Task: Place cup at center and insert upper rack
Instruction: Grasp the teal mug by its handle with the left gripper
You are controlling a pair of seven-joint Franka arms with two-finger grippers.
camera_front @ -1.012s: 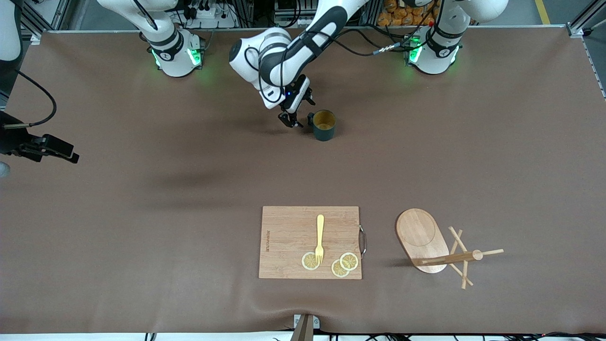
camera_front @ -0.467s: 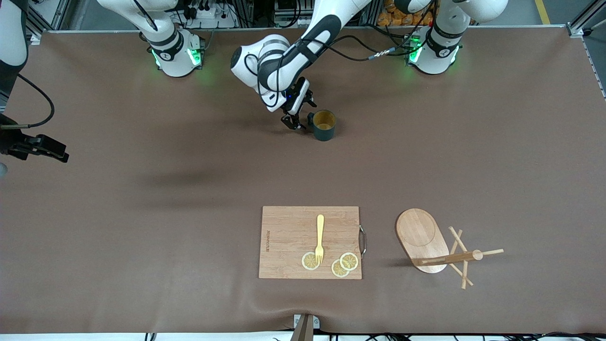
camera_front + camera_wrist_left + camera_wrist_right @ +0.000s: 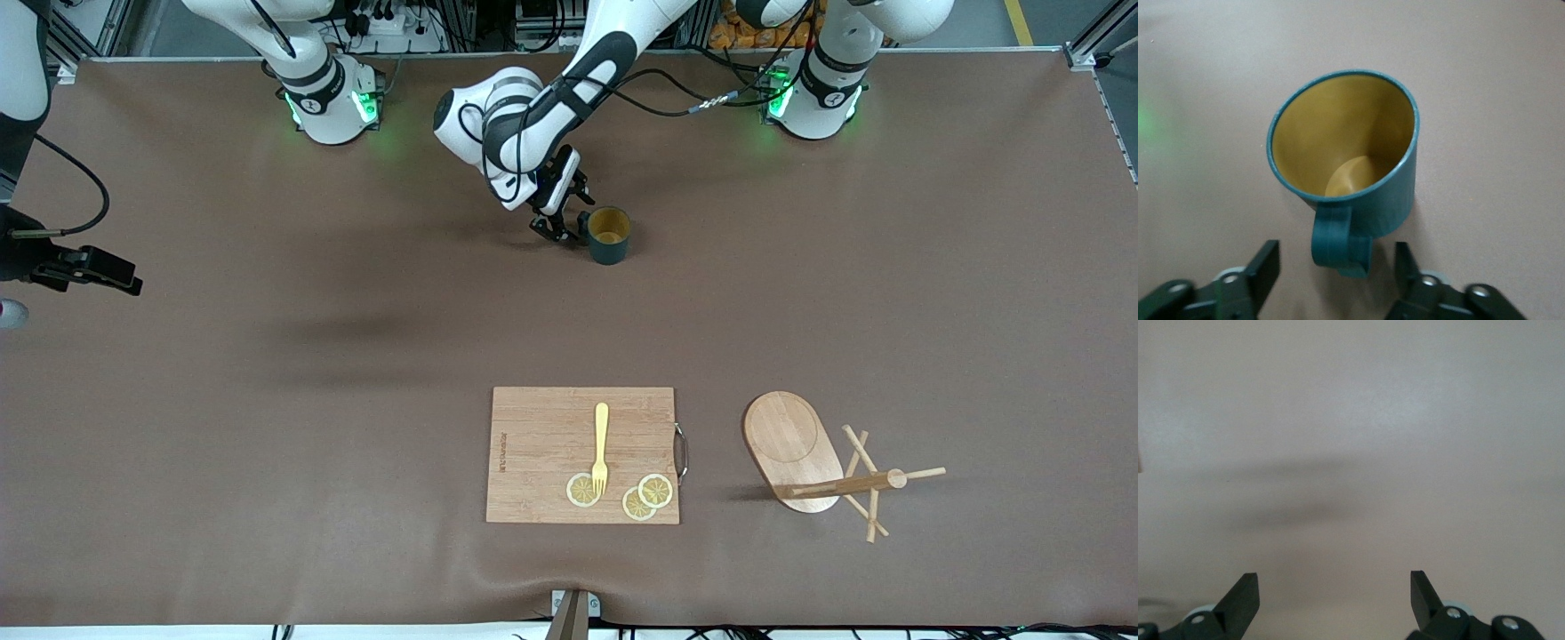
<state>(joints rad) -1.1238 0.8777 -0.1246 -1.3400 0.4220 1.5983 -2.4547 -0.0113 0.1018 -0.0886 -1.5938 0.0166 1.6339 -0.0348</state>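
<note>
The dark teal cup (image 3: 609,236) with a tan inside stands upright on the table, near the robots' bases. In the left wrist view the cup (image 3: 1345,160) has its loop handle (image 3: 1338,243) pointing at my gripper. My left gripper (image 3: 560,228) is open beside the cup, low at the table. In its wrist view the left gripper (image 3: 1338,270) has a finger on each side of the handle tip, not touching it. The upper rack (image 3: 796,449) stands upright on its base, nearer the front camera, with its post (image 3: 845,484) and pegs up off the cloth. My right gripper (image 3: 124,280) is open and empty, and the right arm waits at its end of the table.
A rectangular wooden cutting board (image 3: 542,444) lies near the front edge, beside the rack, with a yellow fork (image 3: 601,444) and lemon slices (image 3: 640,498) on it. Brown cloth covers the table. The right wrist view shows its open gripper (image 3: 1335,593) over bare cloth.
My left gripper has moved a little closer to the cup's handle. The right gripper has shifted slightly at the table's end. The cup and the rack have not moved.
</note>
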